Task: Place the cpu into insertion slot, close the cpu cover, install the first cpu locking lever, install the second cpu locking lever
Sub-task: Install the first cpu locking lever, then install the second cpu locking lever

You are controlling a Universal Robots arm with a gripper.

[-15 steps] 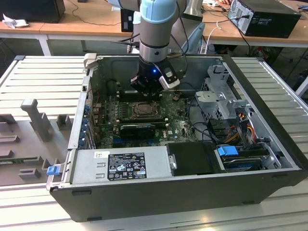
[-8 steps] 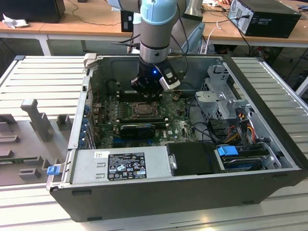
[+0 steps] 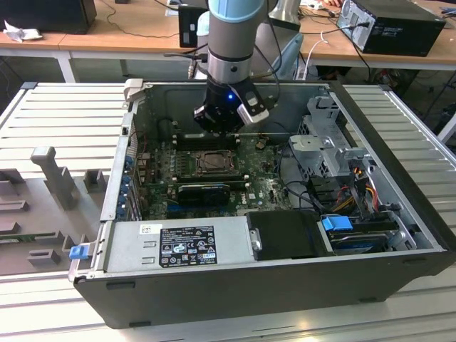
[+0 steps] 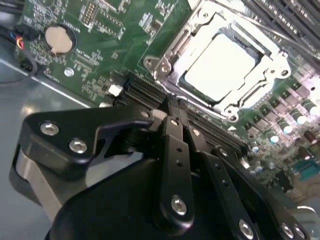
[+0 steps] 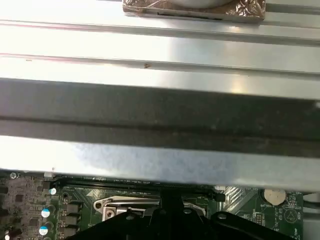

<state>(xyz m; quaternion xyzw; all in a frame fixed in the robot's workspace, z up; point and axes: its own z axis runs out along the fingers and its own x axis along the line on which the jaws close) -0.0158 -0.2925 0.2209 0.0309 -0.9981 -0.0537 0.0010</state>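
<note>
The end effector [image 3: 222, 121] hangs inside the open computer case [image 3: 399, 235], its fingers [image 4: 175, 150] pressed together and holding nothing. Just beneath and ahead of the fingertips lies the insertion slot [image 4: 172, 55] on the green circuit board [image 4: 100, 50]. The cpu [image 4: 217, 65] sits seated in it, pale face up, with the cpu cover [image 4: 270, 47] lying closed around it. A round coin cell [image 4: 58, 39] lies well to one side of the end effector.

One open computer case [image 3: 370, 235], one green circuit board [image 4: 100, 45], one chip [image 4: 220, 62] in its socket, one round coin battery [image 4: 58, 39], one robot arm [image 3: 235, 43]
</note>
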